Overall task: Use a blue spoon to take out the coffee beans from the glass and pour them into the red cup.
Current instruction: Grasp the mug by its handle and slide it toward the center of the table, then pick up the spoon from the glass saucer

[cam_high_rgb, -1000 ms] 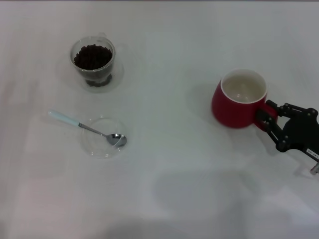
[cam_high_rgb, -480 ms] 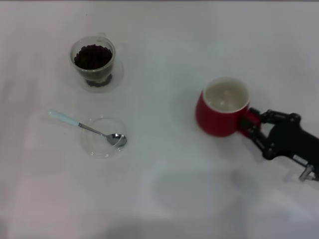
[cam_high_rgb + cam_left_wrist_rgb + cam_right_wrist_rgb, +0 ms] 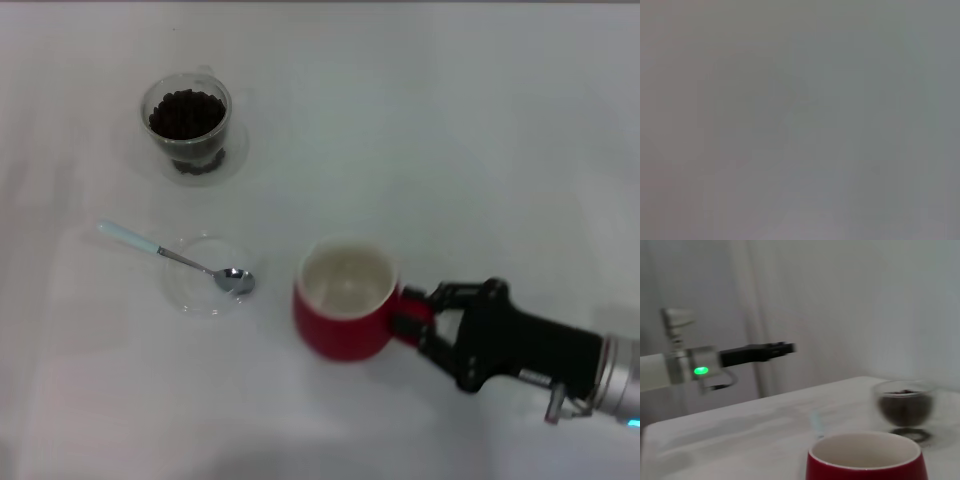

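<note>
The red cup (image 3: 345, 300) stands near the middle of the table, cream inside and nothing in it. My right gripper (image 3: 408, 315) reaches in from the right and is shut on its loop handle. The glass (image 3: 187, 122) holding the dark coffee beans (image 3: 186, 112) stands at the far left. The blue spoon (image 3: 175, 258) lies at the left with its metal bowl resting in a flat clear dish. In the right wrist view the red cup (image 3: 865, 460) is close and the glass (image 3: 904, 407) stands beyond it. My left gripper (image 3: 775, 348) shows there far off, held above the table.
The flat clear dish (image 3: 195, 290) sits just left of the red cup, a short gap between them. The white table (image 3: 450, 120) stretches to the far right. The left wrist view is a plain grey blur.
My right gripper has carried the red cup by its handle from the right side leftward and toward the near edge, ending beside the clear dish. Glass and spoon have not moved.
</note>
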{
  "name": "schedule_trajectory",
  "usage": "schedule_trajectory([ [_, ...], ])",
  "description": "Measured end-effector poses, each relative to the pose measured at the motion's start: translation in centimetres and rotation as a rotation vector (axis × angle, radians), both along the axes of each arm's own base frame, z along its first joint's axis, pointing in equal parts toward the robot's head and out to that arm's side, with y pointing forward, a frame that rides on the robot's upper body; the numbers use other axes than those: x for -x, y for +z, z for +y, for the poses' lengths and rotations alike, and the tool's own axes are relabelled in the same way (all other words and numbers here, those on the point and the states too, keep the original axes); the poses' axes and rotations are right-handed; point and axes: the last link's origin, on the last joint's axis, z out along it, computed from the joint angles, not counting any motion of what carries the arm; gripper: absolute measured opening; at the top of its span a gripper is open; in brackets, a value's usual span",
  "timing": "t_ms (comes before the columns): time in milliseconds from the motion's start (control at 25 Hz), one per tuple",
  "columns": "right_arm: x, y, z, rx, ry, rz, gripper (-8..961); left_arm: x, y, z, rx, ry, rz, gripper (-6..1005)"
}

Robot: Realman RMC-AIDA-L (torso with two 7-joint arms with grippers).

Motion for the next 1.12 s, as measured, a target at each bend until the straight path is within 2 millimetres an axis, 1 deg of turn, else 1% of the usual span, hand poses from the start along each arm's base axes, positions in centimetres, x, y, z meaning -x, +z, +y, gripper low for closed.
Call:
schedule_trajectory([
  [240,0.8,-0.9,-0.9,0.071,0.057,-0.001,218,0.0,-0.1,-0.2,0.001,0.003,-0.004,553],
  [520,0.6,-0.9,-1.1,0.074,0.064,-0.009,218,0.1,-0.4,-0.6,0.004,0.003,-0.011,554],
  [760,0.5,-0.8,-1.1,0.074,0.061,-0.009,322,0.1,-1.0,-1.0,0.015,0.007,-0.03,555],
  [840,0.8,-0.4,-1.3,0.077,0.078,0.017,409,-0.2,-1.6,-1.3,0.02,0.0,-0.06,556],
  [960,1.1,1.1,-1.8,0.075,0.115,0.089,540,-1.0,-2.6,-2.0,0.04,-0.036,-0.129,556],
  [1000,1.1,1.8,-1.9,0.066,0.125,0.114,562,-1.4,-2.9,-2.2,0.051,-0.054,-0.157,556],
  [1120,0.8,4.5,-2.2,0.018,0.141,0.183,628,-2.7,-4.4,-3.2,0.113,-0.107,-0.322,557],
])
